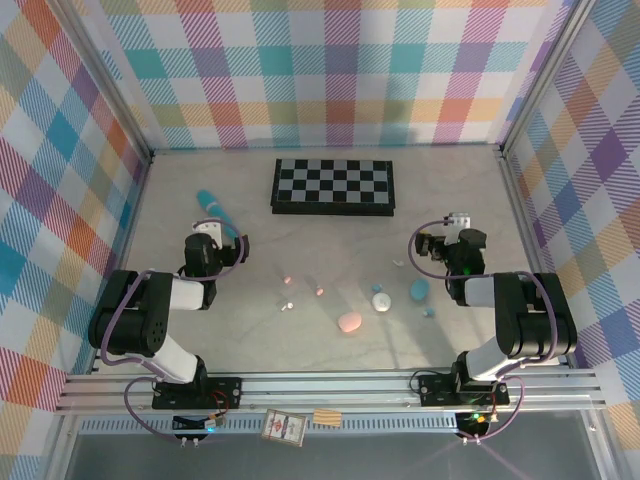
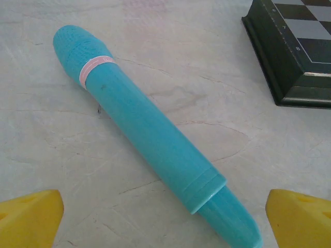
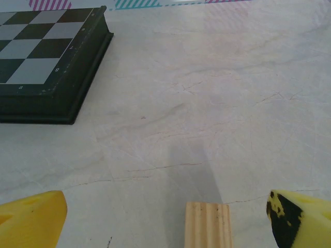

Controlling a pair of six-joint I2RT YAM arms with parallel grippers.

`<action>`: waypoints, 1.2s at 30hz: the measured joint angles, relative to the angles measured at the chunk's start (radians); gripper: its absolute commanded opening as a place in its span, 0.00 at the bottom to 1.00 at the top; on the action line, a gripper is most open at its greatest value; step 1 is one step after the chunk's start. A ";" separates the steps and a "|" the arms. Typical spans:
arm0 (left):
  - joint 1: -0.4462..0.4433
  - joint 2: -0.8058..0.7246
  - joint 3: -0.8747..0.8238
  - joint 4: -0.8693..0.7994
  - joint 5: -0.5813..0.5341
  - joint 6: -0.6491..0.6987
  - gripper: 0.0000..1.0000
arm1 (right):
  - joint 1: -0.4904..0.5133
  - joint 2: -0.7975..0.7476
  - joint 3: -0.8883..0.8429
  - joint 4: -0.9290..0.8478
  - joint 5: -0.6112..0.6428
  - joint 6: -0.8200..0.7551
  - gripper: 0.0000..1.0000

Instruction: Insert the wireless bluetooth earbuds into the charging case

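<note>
From overhead, earbuds [image 1: 320, 291] near pink case [image 1: 349, 322], at right wrist, wooden block [image 3: 207, 225]

1. Table [image 2: 248, 150], under both grippers: pale stone-look top, matt, with fine hairline veins.
2. Teal stick [image 2: 150, 134], running from between the fingers of the left gripper [image 2: 165, 222] ahead and to their left: smooth satin plastic, finely dotted at the far tip, with a matt pink band just behind it.
3. Chessboard [image 3: 46, 67], ahead-left of the right gripper [image 3: 165, 222]: dark frame, smooth, faintly shiny.
4. Wooden block [image 3: 207, 225], between the right gripper's fingers [image 3: 302, 219]: pale bare wood, ribbed lengthwise.
5. Those fingers: matt yellow plastic, one scuffed black.
</note>
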 measured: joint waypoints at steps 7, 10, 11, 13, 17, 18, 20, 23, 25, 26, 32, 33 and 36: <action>0.000 0.000 0.000 0.000 0.000 0.000 1.00 | 0.000 0.000 0.000 0.000 0.000 0.000 0.99; 0.000 0.000 0.000 0.000 0.000 0.000 1.00 | 0.000 0.000 0.000 0.000 0.000 0.000 0.99; 0.000 0.000 0.000 0.000 0.000 0.000 1.00 | 0.000 0.000 0.000 0.000 0.000 0.000 0.99; 0.000 0.000 0.000 0.000 0.000 0.000 1.00 | 0.000 0.000 0.000 0.000 0.000 0.000 0.99; 0.000 0.000 0.000 0.000 0.000 0.000 1.00 | 0.000 0.000 0.000 0.000 0.000 0.000 0.99; 0.000 0.000 0.000 0.000 0.000 0.000 1.00 | 0.000 0.000 0.000 0.000 0.000 0.000 0.99; 0.000 0.000 0.000 0.000 0.000 0.000 1.00 | 0.000 0.000 0.000 0.000 0.000 0.000 0.99; 0.000 0.000 0.000 0.000 0.000 0.000 1.00 | 0.000 0.000 0.000 0.000 0.000 0.000 0.99; 0.000 0.000 0.000 0.000 -0.001 0.000 1.00 | 0.000 0.000 0.000 0.000 0.000 0.000 0.99; 0.000 0.000 0.000 0.000 -0.003 0.000 1.00 | 0.000 0.000 0.000 0.000 0.000 0.000 0.99; -0.023 -0.153 0.001 -0.105 -0.054 0.005 1.00 | 0.016 -0.140 0.012 -0.128 0.017 0.003 0.99; -0.041 -0.206 0.006 -0.136 -0.072 0.016 1.00 | 0.023 -0.184 0.021 -0.164 0.023 0.013 0.99; -0.120 -0.339 0.051 -0.238 -0.099 0.042 1.00 | 0.043 -0.314 0.058 -0.279 0.029 0.065 0.99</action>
